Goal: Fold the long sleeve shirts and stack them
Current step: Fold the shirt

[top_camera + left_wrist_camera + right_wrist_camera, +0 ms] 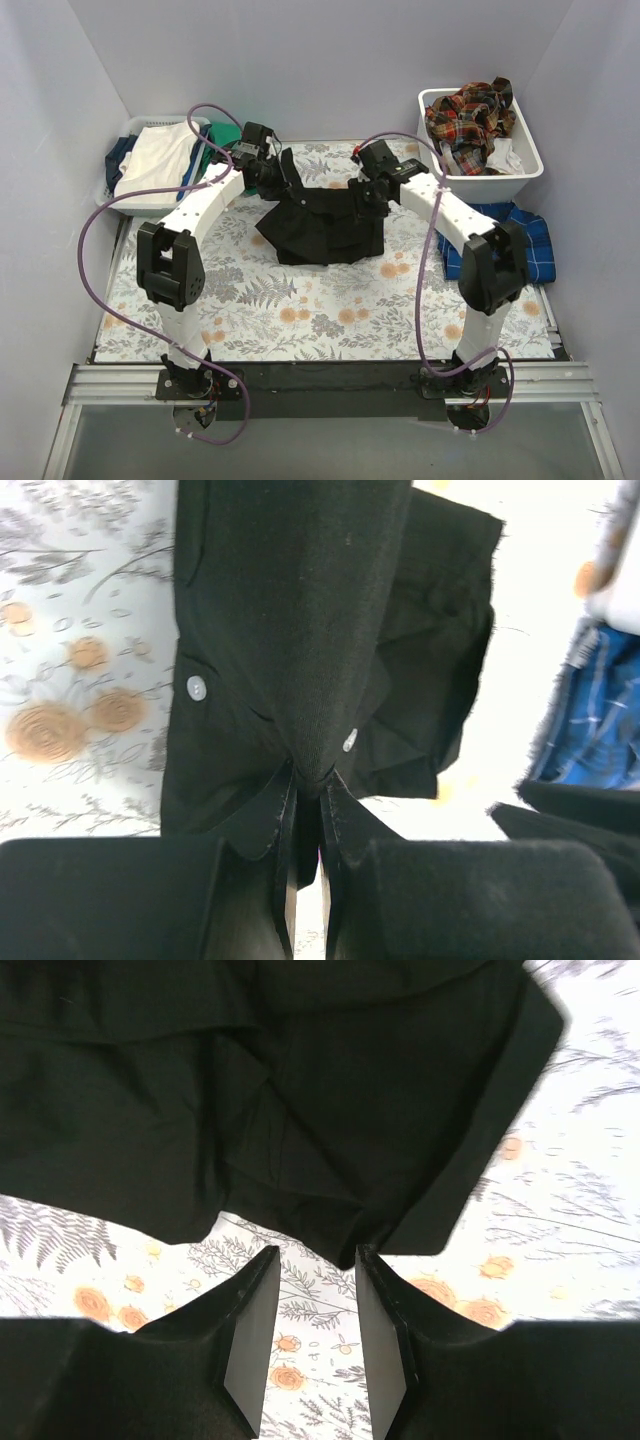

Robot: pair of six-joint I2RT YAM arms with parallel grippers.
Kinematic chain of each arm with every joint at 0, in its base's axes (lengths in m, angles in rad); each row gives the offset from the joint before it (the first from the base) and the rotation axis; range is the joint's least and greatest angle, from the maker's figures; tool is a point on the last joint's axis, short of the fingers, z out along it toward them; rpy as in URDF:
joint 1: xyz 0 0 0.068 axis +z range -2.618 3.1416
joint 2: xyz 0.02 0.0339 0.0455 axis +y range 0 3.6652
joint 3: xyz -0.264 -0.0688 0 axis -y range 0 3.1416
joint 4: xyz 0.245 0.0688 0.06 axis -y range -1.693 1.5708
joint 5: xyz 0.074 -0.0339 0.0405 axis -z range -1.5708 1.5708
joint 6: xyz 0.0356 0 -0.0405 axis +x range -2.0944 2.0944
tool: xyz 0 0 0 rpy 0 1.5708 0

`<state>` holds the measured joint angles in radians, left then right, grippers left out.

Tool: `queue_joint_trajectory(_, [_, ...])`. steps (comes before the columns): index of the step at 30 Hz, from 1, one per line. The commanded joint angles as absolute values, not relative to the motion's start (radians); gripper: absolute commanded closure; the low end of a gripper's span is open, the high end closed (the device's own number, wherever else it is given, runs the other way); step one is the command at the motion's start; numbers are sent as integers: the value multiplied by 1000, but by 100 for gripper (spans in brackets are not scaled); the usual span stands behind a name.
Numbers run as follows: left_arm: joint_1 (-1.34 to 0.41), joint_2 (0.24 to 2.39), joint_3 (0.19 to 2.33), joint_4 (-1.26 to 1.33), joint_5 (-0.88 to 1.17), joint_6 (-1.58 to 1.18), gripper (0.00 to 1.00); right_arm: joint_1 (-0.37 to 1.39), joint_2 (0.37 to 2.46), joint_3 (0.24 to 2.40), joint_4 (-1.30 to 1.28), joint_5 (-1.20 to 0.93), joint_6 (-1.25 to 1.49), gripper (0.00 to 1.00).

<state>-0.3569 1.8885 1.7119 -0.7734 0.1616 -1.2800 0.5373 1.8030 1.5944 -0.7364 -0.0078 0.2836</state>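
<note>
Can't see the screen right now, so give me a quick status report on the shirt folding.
Left jaws shut on black shirt. Right jaws open, empty, at its edge. Blue plaid shirt lies off right, not in the way.

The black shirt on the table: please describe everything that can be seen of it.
The black shirt is plain, dark, woven-looking cloth with small pale buttons. It lies crumpled and partly folded in the middle of the floral table cover. The left gripper is shut on a pinch of it at its far left corner, drawing the cloth up into a ridge. The right gripper stands open at its right-hand edge, holding nothing. No other garment touches it.
</note>
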Motion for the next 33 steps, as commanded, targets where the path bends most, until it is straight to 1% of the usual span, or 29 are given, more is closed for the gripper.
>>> queue_joint_trajectory(1, [-356,1806,1718,-811,86,-1281,100,558,1922,1690,-726,-97,270,55])
queue_joint_trajectory(7, [-345,1758,1720,-837,75,-1253,100,571,2051,1886,-701,-156,287,55])
queue_joint_trajectory(11, [-310,1721,1700,-848,97,-1243,100,581,2129,1974,-703,-201,282,55])
queue_joint_trajectory(15, [-285,1700,1686,-851,121,-1224,98,617,2209,2014,-710,-241,261,56])
queue_joint_trajectory(23, [-282,1715,1678,-850,147,-1220,96,736,2333,2060,-681,-262,239,56])
queue_joint_trajectory(27, [-282,1726,1690,-854,164,-1209,96,755,2411,2132,-611,-324,274,56])
queue_joint_trajectory(30, [-282,1727,1695,-848,189,-1201,94,758,2428,2137,-537,-371,290,56])
queue_joint_trajectory(33, [-282,1729,1695,-835,213,-1197,93,756,2421,2131,-525,-387,304,55])
